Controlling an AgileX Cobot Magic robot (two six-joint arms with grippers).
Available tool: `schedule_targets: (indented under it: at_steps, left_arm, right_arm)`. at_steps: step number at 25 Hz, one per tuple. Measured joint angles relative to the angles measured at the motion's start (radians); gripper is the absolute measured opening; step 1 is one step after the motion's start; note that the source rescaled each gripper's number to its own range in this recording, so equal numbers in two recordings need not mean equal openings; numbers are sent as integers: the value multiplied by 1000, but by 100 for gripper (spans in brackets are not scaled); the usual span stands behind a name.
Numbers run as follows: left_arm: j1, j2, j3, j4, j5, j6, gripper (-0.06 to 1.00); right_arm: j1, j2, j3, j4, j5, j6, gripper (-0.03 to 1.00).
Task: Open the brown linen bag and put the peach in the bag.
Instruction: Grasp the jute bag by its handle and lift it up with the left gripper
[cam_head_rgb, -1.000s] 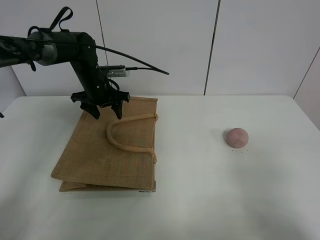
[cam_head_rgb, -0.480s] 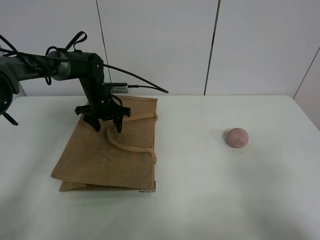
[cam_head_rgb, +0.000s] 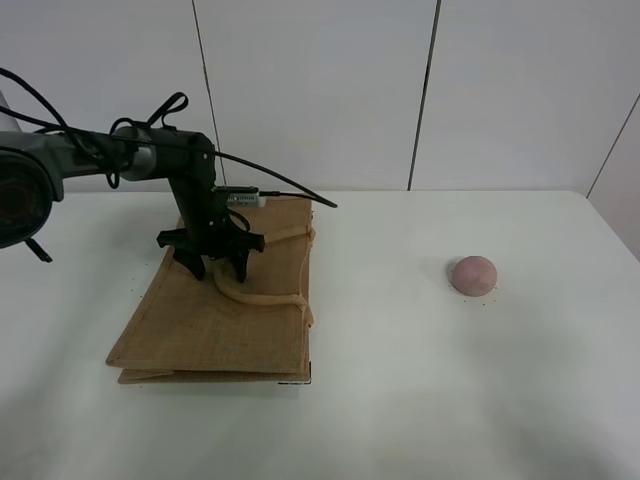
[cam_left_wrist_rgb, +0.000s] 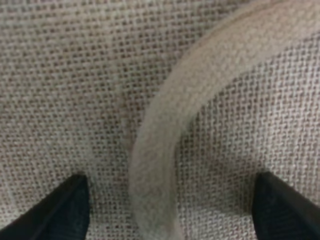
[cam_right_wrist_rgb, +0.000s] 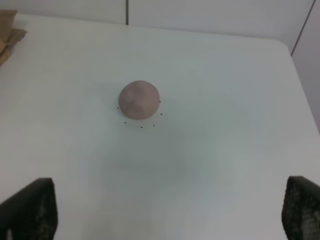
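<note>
Two fingertips of the left gripper (cam_left_wrist_rgb: 175, 212) stand spread wide, down at the weave on either side of the beige handle (cam_left_wrist_rgb: 162, 130), clasping nothing yet. Done well, I judge, the jaws close squarely on the handle alone, catching no cloth beneath, then lift straight so the mouth parts. The brown linen bag (cam_head_rgb: 215, 325) lies flat toward the far left corner of the worktop (cam_head_rgb: 400, 400). The peach (cam_head_rgb: 473, 275) sits well apart near the right edge, ahead of the right gripper (cam_right_wrist_rgb: 165, 210), which also gapes empty.

The brown linen bag (cam_head_rgb: 205, 325) is laid flat beneath the spread left gripper (cam_head_rgb: 217, 272), with one beige handle (cam_left_wrist_rgb: 165, 125) curved between its fingers. The round, dusty-pink peach (cam_head_rgb: 473, 275) is set well apart from it, on the right arm's side.
</note>
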Motion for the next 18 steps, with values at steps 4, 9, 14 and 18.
schedule_targets:
  at_steps: [4,9,14,18]
  left_arm:
    - [0,7,0,-2,-2,-1,78]
    - [-2,7,-11,-4,14,-3,12]
    - [-2,10,-90,0,117,-3,1]
    - [-2,-34,-173,5,185,-3,1]
  right_arm:
    - [0,0,0,0,0,0,100]
    - [0,0,0,0,0,0,100]
    - [0,0,0,0,0,0,100]
    - [0,0,0,0,0,0,100]
